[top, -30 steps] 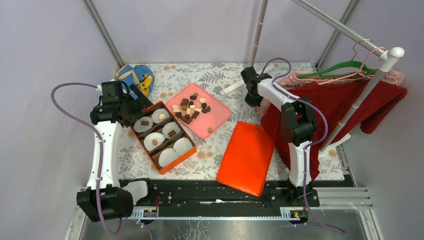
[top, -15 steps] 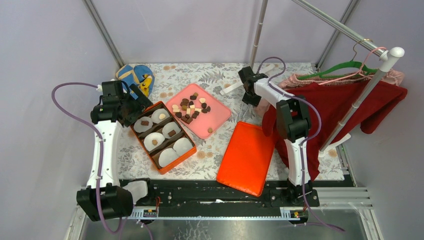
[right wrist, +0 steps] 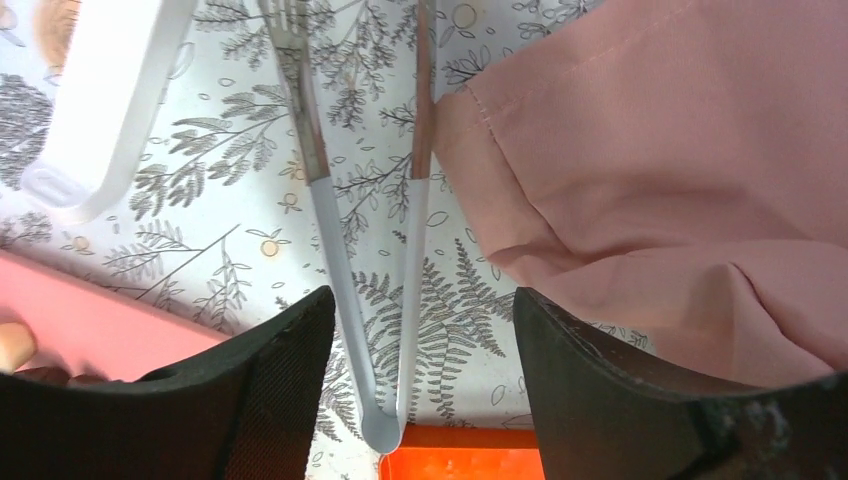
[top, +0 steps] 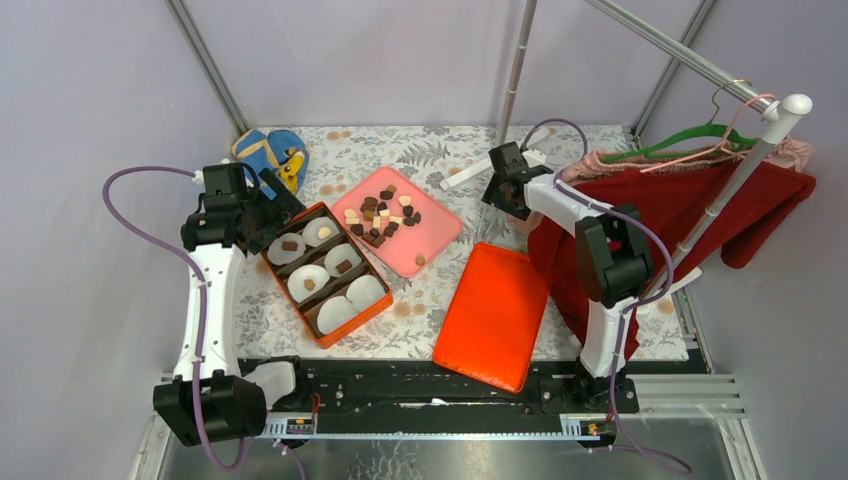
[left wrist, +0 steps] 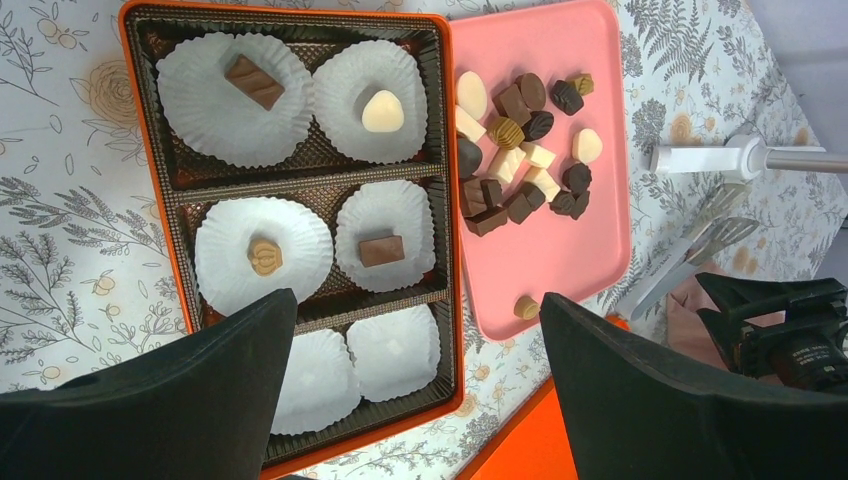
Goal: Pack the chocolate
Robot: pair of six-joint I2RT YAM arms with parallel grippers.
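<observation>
The chocolate (top: 383, 215) lies heaped on a pink tray (top: 435, 235), with one light piece (left wrist: 526, 307) apart near the tray's edge. An orange box (left wrist: 148, 170) holds white paper liners; one piece sits in each of several, such as a brown bar (left wrist: 253, 82) and a cream piece (left wrist: 382, 112). The two nearest liners hold nothing. My left gripper (left wrist: 415, 300) hangs open above the box's far end, holding nothing. My right gripper (right wrist: 420, 330) is open over metal tongs (right wrist: 335, 230) lying on the table, its fingers on either side and apart from them.
The orange lid (top: 492, 315) lies right of the tray. A red cloth (top: 690, 215) and pink cloth (right wrist: 650, 150) hang from a rack beside the right gripper. A white bar-shaped object (top: 465, 177) lies behind the tray. A blue and yellow toy (top: 270, 150) sits at the back left.
The right gripper's jaws have opened, and the right arm's elbow has swung to the right. The left arm has not moved.
</observation>
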